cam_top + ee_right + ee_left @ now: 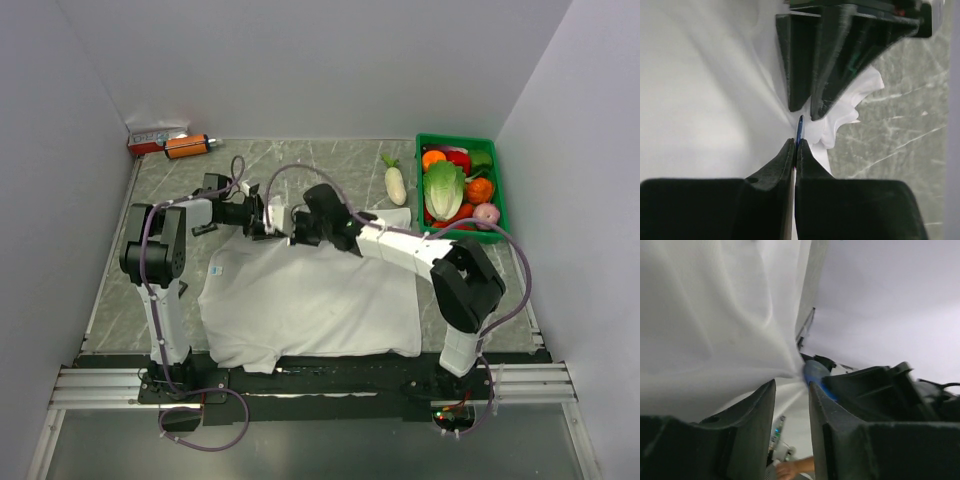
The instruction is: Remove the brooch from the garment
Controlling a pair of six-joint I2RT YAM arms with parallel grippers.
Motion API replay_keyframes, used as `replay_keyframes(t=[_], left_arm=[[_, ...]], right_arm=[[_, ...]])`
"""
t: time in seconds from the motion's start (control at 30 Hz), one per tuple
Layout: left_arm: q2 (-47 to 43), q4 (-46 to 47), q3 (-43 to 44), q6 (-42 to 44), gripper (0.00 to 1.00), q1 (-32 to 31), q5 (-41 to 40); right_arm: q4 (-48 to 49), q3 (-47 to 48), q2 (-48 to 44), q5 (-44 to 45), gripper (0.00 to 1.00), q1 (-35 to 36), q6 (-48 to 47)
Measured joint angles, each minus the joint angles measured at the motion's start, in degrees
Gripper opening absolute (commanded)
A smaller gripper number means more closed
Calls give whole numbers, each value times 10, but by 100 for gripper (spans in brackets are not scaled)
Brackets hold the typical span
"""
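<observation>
The white garment [310, 300] lies flat on the table, neck toward the far side. Both grippers meet at its neck. My right gripper [297, 235] is shut on the brooch [800, 127], a thin dark-blue disc seen edge-on between its jaws [795, 142]. The brooch is hidden in the top view. My left gripper [270, 222] faces it tip to tip and is partly open at the bunched cloth [840, 117] right behind the brooch. In the left wrist view the cloth [715, 315] is drawn taut to a point at the blue brooch [814, 374], just past my left gripper [791, 385].
A green crate [498, 190] of toy vegetables stands at the far right, with a white radish [395, 185] beside it. An orange bottle [188, 146] and a red-and-white box [150, 140] lie in the far left corner. Walls close three sides.
</observation>
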Motion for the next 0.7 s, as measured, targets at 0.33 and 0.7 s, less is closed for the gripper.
replay_keyframes(t=[0.33, 0.7], left_arm=[[-61, -107, 42, 191, 41, 7, -91], [-166, -91, -19, 421, 40, -14, -114]], right_arm=[[-157, 82, 10, -134, 0, -108, 291], [-261, 49, -23, -322, 0, -137, 354]])
